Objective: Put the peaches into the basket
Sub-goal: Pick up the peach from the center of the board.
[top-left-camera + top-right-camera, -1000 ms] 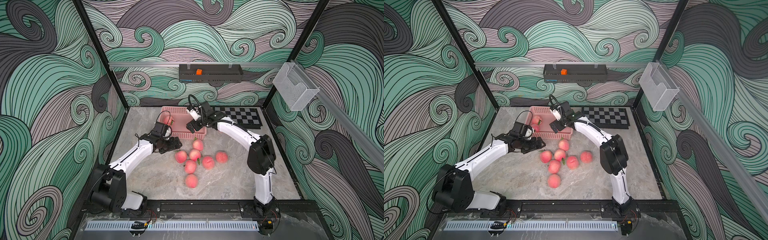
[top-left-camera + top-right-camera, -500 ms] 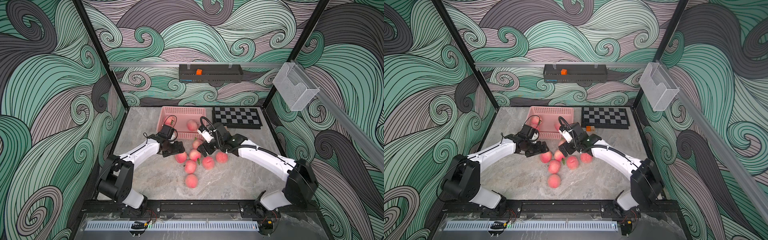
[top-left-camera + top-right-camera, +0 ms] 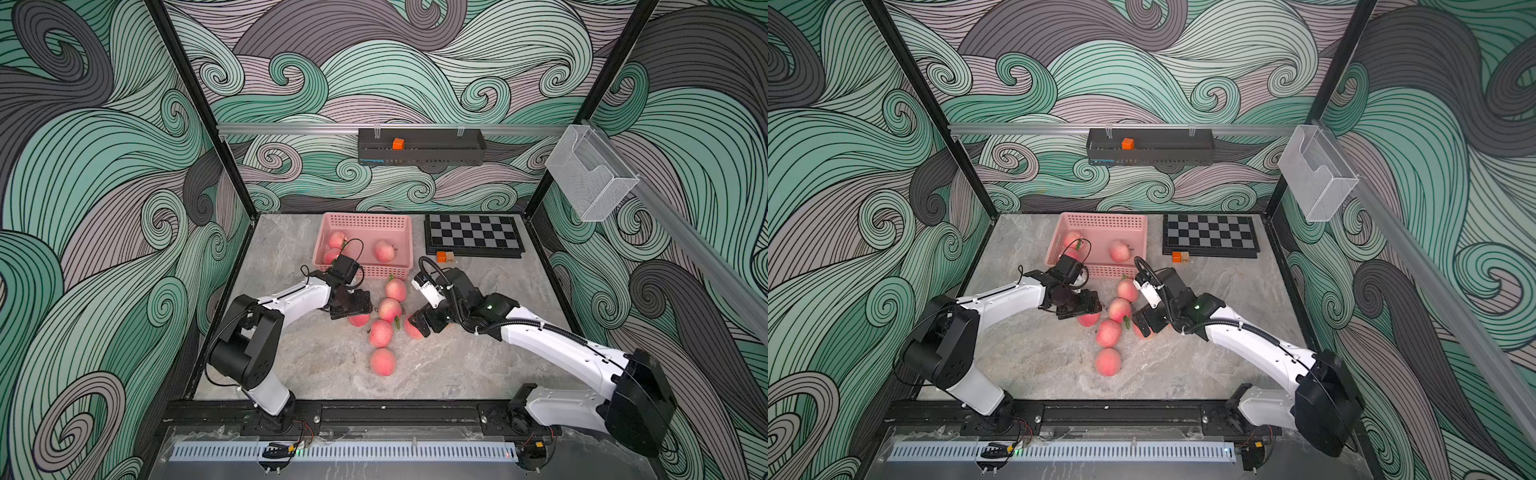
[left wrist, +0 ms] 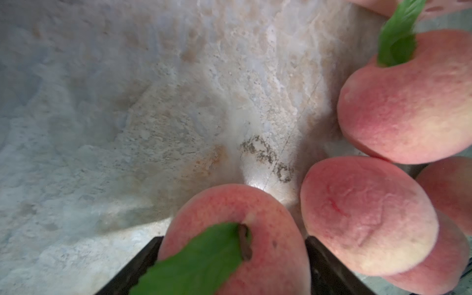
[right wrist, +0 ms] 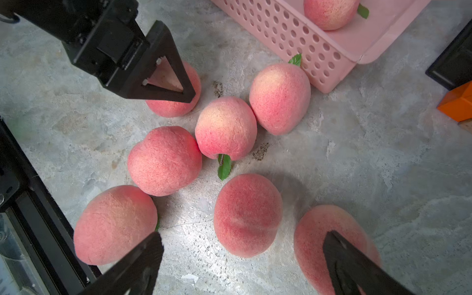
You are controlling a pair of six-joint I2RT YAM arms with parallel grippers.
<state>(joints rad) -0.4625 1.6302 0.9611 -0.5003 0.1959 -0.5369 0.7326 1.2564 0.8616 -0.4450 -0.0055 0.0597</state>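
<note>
Presently the left gripper point(image 4: 233, 238) sits clamped on a leafed peach point(image 4: 217, 212) at the middle of the bench point(image 3: 291, 357), in front of the basket point(image 3: 365, 221) at the back edge. The right gripper point(image 5: 242, 236) hangs wide apart over loose peaches point(image 5: 163, 161). The round fruit may squirt free, crowded neighbours may get nudged rolling, or the grippers may clash. No writing is legible, and the orange cube's point(image 3: 441, 257) mark is too small to read.
</note>
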